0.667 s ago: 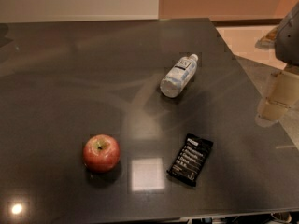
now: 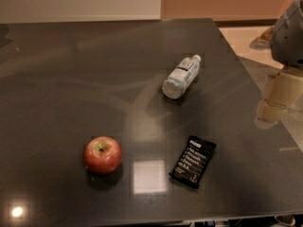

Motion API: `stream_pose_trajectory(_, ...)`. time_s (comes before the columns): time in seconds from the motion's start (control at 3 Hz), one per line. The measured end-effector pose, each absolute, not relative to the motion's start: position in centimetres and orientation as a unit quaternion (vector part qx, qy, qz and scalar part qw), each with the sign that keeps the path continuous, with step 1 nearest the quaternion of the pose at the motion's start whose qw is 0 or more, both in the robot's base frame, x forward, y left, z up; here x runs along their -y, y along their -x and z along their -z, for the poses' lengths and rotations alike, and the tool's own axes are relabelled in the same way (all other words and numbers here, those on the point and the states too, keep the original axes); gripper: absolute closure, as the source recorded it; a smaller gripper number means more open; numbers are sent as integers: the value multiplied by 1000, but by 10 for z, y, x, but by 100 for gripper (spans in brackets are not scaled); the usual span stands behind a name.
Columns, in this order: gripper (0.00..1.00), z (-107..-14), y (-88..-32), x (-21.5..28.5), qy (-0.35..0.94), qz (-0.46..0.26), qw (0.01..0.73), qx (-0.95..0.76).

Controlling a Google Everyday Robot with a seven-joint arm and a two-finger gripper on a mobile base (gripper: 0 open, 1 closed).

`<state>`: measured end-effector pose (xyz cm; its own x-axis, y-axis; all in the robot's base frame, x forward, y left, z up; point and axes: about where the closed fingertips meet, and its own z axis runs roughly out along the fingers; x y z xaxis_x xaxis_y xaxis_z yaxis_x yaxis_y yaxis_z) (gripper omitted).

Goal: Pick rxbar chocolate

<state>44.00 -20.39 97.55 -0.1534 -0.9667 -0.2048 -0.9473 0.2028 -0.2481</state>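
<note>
The rxbar chocolate point(image 2: 193, 162) is a flat black wrapper with white text, lying on the dark table right of centre near the front. My gripper point(image 2: 276, 101) hangs at the right edge of the view over the table's right side. It is well to the right of the bar, farther back, and apart from it. The grey arm point(image 2: 289, 34) shows above it. The gripper holds nothing that I can see.
A red apple point(image 2: 102, 154) stands left of the bar. A clear water bottle with a white label point(image 2: 181, 76) lies on its side behind the bar. The dark glossy table point(image 2: 71, 79) ends at its right edge point(image 2: 255, 84), just by the gripper.
</note>
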Motion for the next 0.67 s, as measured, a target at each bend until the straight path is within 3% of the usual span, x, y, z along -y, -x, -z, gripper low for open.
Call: stream_pose_trajectory(0.67,0,-944,-432,162,722,-13,146,-676)
